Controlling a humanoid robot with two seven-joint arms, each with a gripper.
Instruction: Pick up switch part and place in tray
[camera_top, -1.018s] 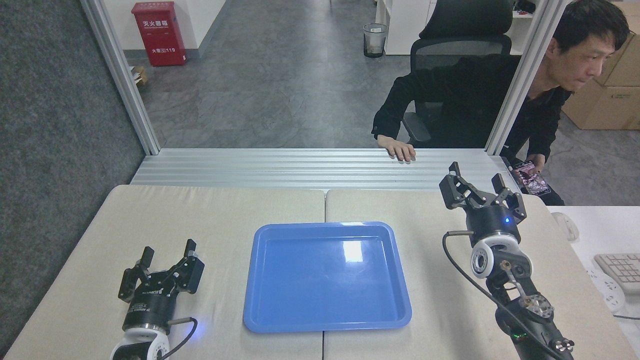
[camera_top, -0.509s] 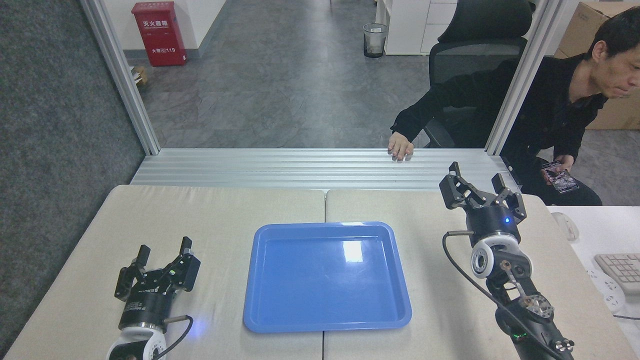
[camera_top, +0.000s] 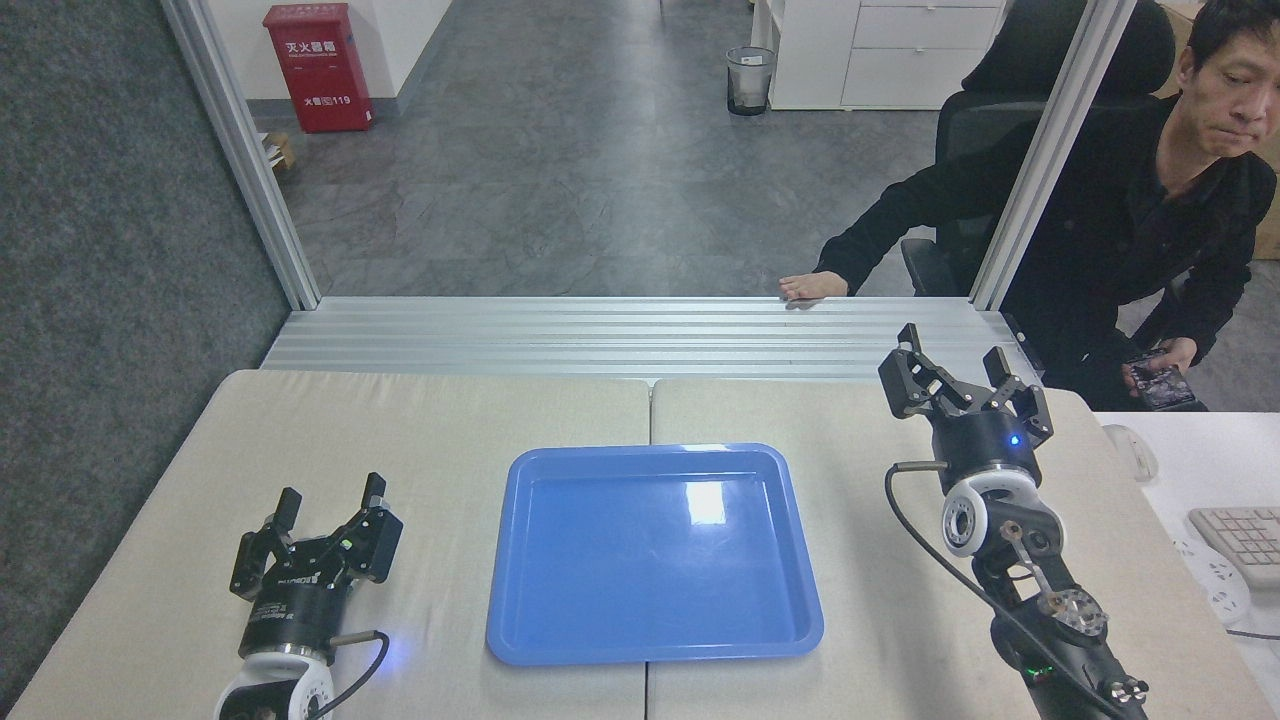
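Beige table, blue tray long axis left-to-right, left end effector released, right end effector released

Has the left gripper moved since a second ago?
No. The left gripper has held still beside the blue tray, which stayed put.
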